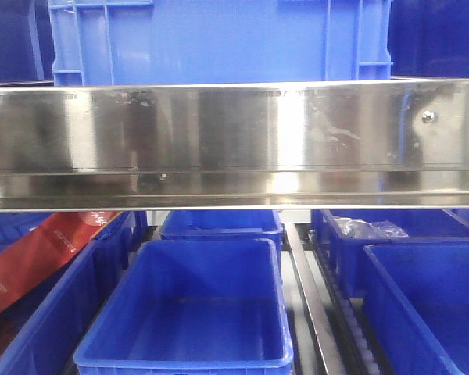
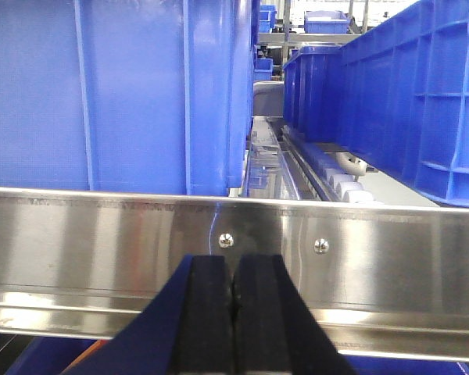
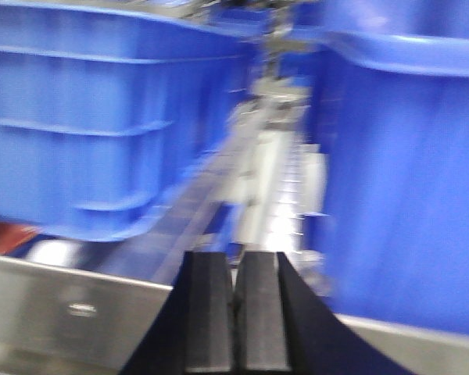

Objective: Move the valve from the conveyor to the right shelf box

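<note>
The shiny steel shelf beam point(image 1: 234, 141) crosses the front view; it also shows in the left wrist view point(image 2: 102, 250) and, blurred, in the right wrist view point(image 3: 62, 312). Blue boxes stand on the shelf: an empty one in the middle point(image 1: 195, 312) and one at the right point(image 1: 430, 305). My left gripper point(image 2: 234, 269) is shut and empty, close in front of the beam. My right gripper point(image 3: 234, 269) is shut and empty, facing the gap between two blue boxes point(image 3: 102, 117). The valve and the conveyor are out of view.
A large blue crate point(image 1: 219, 39) stands on the upper level. A red package point(image 1: 39, 258) lies in a left box. A clear plastic bag point(image 1: 367, 228) lies in a back right box. Roller rails point(image 2: 340, 176) run between the boxes.
</note>
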Motion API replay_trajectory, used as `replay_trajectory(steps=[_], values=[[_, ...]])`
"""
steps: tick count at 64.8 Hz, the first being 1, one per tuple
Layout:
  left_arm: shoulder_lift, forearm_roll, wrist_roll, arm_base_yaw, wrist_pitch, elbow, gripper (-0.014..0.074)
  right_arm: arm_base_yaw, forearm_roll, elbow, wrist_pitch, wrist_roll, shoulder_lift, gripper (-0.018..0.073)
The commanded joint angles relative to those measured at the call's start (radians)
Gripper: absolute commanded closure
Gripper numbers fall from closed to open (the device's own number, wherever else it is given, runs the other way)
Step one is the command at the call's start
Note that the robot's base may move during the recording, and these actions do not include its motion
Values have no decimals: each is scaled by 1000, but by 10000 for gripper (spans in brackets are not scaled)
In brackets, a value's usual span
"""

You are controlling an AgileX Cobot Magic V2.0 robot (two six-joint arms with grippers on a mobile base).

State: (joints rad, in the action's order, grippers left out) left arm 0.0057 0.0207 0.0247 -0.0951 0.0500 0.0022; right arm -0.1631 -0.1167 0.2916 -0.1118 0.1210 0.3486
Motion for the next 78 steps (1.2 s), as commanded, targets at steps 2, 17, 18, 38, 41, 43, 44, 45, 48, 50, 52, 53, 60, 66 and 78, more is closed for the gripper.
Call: replay_trajectory(steps=[2, 17, 18, 38, 41, 43, 44, 45, 48, 50, 52, 53, 60, 66, 78], values=[[-6, -3, -7, 1, -20, -2, 707, 83, -1, -66, 7, 1, -93, 721], [-6, -3, -7, 1, -20, -2, 707, 177, -4, -223, 7, -39, -280, 721], [-6, -3, -7, 1, -20, -2, 707, 177, -4, -231, 7, -39, -292, 721], [-6, -3, -7, 1, -20, -2, 707, 178, 28, -292, -1, -39, -349, 721], [-6, -3, -7, 1, -20, -2, 707, 178, 27, -292, 4, -39, -349, 721], [-6, -3, -7, 1, -20, -2, 707, 178, 27, -292, 7, -39, -349, 721], [-6, -3, -7, 1, -20, -2, 707, 178, 27, -292, 10, -39, -349, 721], [-6, -3, -7, 1, -20, -2, 707, 178, 27, -292, 13, -39, -349, 721], [-6, -3, -7, 1, -20, -2, 707, 178, 27, -292, 15, -39, -349, 721], [-6, -3, -7, 1, -20, -2, 707, 178, 27, -292, 15, -39, -349, 721], [-6, -3, -7, 1, -20, -2, 707, 178, 27, -292, 15, -39, -349, 721], [-6, -3, -7, 1, -20, -2, 707, 178, 27, -292, 15, -39, -349, 721], [-6, -3, -7, 1, -20, -2, 707, 178, 27, -292, 15, -39, -349, 721], [-6, -3, -7, 1, -20, -2, 707, 178, 27, -292, 15, -39, -349, 721], [-6, -3, -7, 1, -20, -2, 707, 178, 27, -292, 15, -39, -349, 721]])
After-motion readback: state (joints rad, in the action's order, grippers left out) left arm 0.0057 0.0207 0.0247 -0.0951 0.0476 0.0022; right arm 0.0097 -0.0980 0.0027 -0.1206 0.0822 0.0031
